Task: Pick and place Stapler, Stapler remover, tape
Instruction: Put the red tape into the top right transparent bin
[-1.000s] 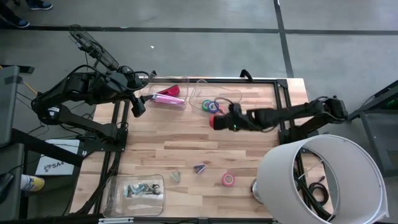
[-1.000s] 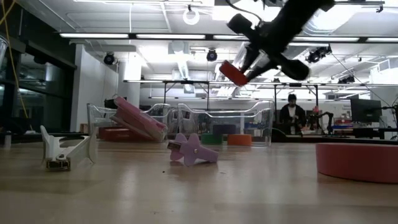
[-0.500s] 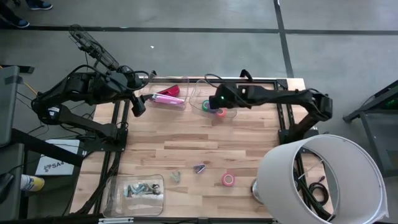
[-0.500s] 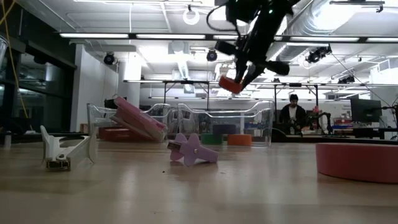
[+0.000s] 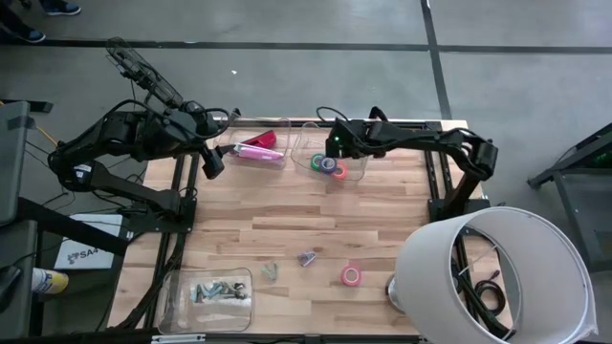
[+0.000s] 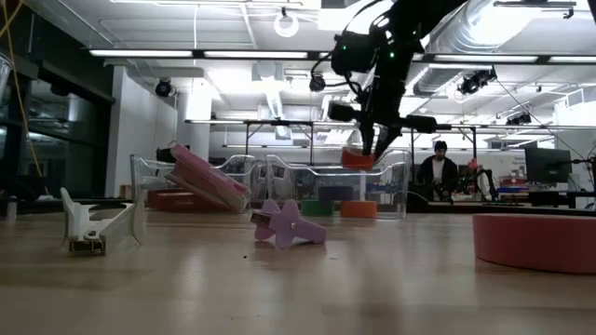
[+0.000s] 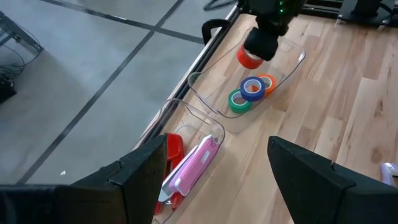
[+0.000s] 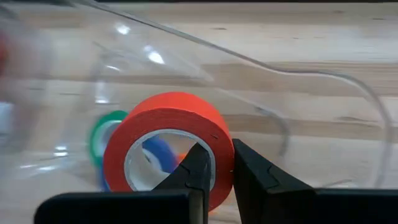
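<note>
My right gripper (image 5: pixel 334 146) is shut on a red tape roll (image 8: pixel 166 142) and hangs above a clear tray (image 5: pixel 352 151) at the table's far edge. In the tray lie a green roll (image 7: pixel 239 101), a blue-purple roll (image 7: pixel 252 88) and an orange-red roll (image 7: pixel 267 81). The low view shows the held roll (image 6: pixel 358 159) just above the tray's rim. My left gripper (image 5: pixel 212 162) is open and waits at the far left, beside a second clear tray holding a pink stapler (image 5: pixel 256 150) and a red one (image 7: pixel 175 149). My right gripper pinches the red roll's wall (image 8: pixel 221 144) with one finger (image 8: pixel 198 167) inside the ring's hole and the other (image 8: pixel 250 168) outside. The fingers come from above, pointing down. The roll is lifted clear and hangs at the fingertips over the tray.
A pink tape roll (image 5: pixel 351 276) and a purple staple remover (image 5: pixel 307 258) lie near the table's near edge, with a pale remover (image 5: pixel 271 272) beside them. A clear tray of removers (image 5: pixel 208 291) sits near left. A big white drum (image 5: pixel 497 277) stands near right. A person (image 6: pixel 438 172) is far behind.
My right gripper has carried the red roll from the middle of the table toward the far edge, turned about, and come down over the tape tray. The roll stays in its fingers throughout.
</note>
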{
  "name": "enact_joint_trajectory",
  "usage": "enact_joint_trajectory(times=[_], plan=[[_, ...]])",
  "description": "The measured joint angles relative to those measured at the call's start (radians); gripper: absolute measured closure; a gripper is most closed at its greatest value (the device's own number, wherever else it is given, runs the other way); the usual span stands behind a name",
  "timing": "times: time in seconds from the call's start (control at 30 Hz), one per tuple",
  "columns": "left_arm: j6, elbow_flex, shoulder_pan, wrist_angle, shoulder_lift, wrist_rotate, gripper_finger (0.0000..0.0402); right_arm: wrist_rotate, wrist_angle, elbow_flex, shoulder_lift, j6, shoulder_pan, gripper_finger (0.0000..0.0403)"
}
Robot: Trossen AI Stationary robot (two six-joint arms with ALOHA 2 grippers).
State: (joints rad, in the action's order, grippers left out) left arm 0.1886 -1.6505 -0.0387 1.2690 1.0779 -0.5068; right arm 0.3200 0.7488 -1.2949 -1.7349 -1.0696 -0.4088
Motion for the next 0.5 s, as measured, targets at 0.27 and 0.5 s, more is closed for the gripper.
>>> enact_joint_trajectory(times=[0.27,0.5], plan=[[0.017,0.0,0.0,0.017,0.0,-0.008,0.0128,0.059,0.084,0.0,-0.021,0.004,-0.005,0.0369],[0.019,0.0,0.0,0.017,0.0,-0.008,0.0128,0.064,0.115,0.0,-0.021,-0.003,-0.025,0.0369]])
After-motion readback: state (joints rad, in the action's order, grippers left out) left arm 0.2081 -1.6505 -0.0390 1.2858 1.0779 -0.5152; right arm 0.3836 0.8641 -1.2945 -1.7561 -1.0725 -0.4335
